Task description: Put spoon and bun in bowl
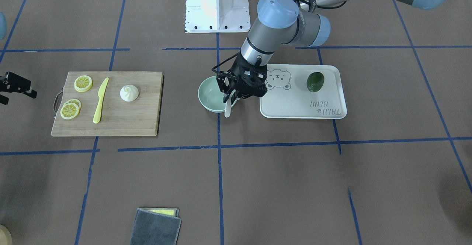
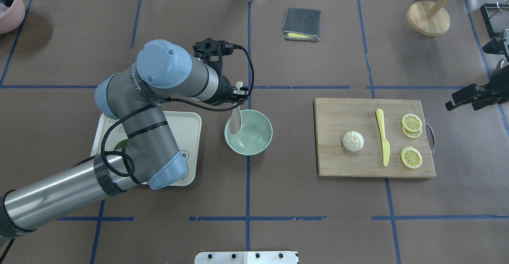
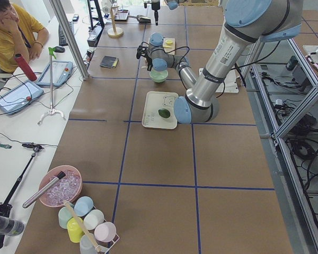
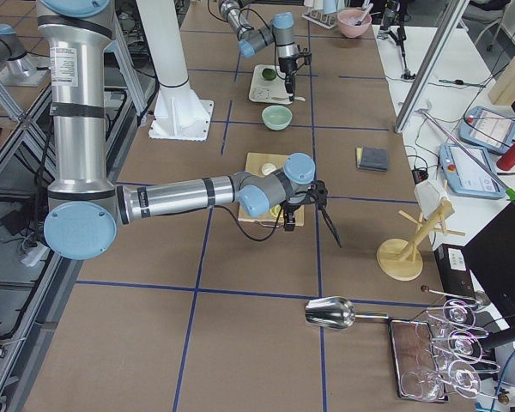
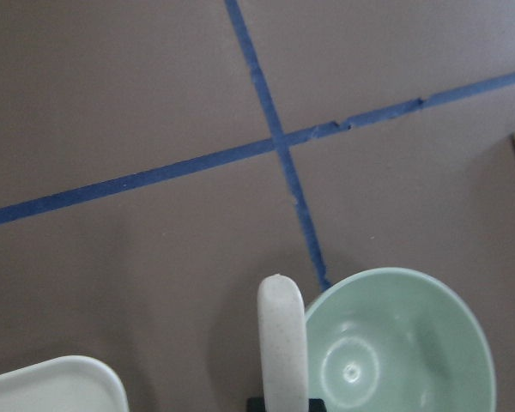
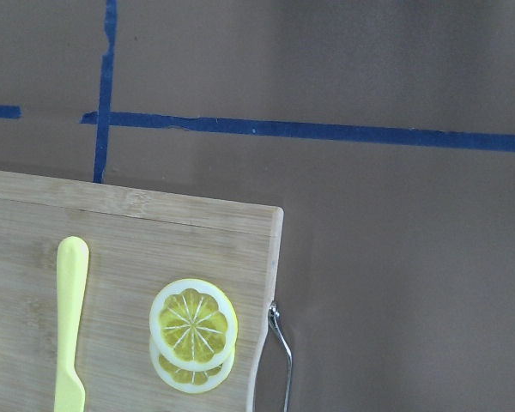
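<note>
My left gripper (image 2: 239, 94) is shut on the handle of the off-white spoon (image 2: 235, 121). The spoon hangs scoop-down over the rim of the mint-green bowl (image 2: 258, 137) on the tray side. In the front view the spoon (image 1: 228, 108) hangs from the gripper (image 1: 233, 94) at the bowl's (image 1: 208, 94) edge. In the left wrist view the spoon (image 5: 281, 343) stands beside the bowl (image 5: 403, 365). The white bun (image 2: 353, 141) sits on the wooden board, also in the front view (image 1: 129, 93). My right gripper (image 2: 463, 97) is open and empty, beyond the board's handle end.
The cutting board (image 2: 342, 113) also carries a yellow plastic knife (image 2: 383, 142) and lemon slices (image 2: 411, 123). A white bear-print tray (image 1: 295, 104) with a green avocado (image 1: 315, 81) lies under my left arm. A grey cloth (image 2: 302, 24) and a wooden stand (image 2: 428, 18) lie at the far side.
</note>
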Controlling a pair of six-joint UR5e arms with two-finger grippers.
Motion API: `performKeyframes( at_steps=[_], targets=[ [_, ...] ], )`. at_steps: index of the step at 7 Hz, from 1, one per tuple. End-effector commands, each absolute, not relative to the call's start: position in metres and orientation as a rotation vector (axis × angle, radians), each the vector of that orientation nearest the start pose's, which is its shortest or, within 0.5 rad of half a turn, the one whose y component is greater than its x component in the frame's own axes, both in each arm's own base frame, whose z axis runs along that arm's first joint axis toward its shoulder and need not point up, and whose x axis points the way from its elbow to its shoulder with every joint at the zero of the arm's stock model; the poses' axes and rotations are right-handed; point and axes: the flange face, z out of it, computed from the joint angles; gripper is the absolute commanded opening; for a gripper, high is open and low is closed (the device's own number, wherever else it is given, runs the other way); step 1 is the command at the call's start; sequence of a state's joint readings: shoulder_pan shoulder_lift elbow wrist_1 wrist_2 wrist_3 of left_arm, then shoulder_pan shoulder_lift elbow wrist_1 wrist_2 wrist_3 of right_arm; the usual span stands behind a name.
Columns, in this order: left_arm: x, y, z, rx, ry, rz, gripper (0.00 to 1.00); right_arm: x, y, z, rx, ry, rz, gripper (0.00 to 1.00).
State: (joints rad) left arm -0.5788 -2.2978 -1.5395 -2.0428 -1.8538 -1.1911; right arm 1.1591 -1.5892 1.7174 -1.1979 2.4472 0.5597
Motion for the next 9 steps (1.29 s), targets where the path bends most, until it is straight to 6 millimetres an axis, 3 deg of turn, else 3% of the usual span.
performKeyframes(
  at_steps=[1, 2, 3, 4, 5, 6, 7, 8, 9],
  targets=[
    [0.559, -0.476, 0.175, 0.313, 1.137, -0.048, 0.15, -0.151, -0.479, 0.544, 0.011, -0.981, -0.075, 1.00],
    [0.567, -0.467, 0.182, 0.294, 1.130, -0.042, 0.22, -0.152, -0.478, 0.545, 0.008, -0.981, -0.075, 1.00],
    [0.567, -0.465, 0.182, 0.286, 1.134, -0.051, 0.39, -0.154, -0.478, 0.545, 0.006, -0.981, -0.079, 1.00],
    [0.566, -0.465, 0.182, 0.286, 1.132, -0.056, 0.91, -0.159, -0.476, 0.545, 0.001, -0.980, -0.088, 1.00],
    [0.560, -0.468, 0.191, 0.288, 1.119, -0.069, 0.92, -0.167, -0.475, 0.540, -0.018, -0.983, -0.068, 1.00],
    [0.526, -0.478, 0.207, 0.313, 1.113, -0.091, 0.91, -0.193, -0.483, 0.508, -0.031, -0.999, -0.030, 1.00],
    [0.477, -0.482, 0.215, 0.344, 1.123, -0.122, 0.90, -0.226, -0.478, 0.475, -0.023, -0.998, -0.001, 1.00],
    [0.458, -0.484, 0.238, 0.349, 1.089, -0.127, 0.90, -0.272, -0.469, 0.435, 0.018, -0.976, 0.037, 1.00],
    [0.436, -0.494, 0.237, 0.410, 1.046, -0.071, 0.90, -0.318, -0.459, 0.410, 0.021, -0.970, 0.066, 1.00]
  ],
)
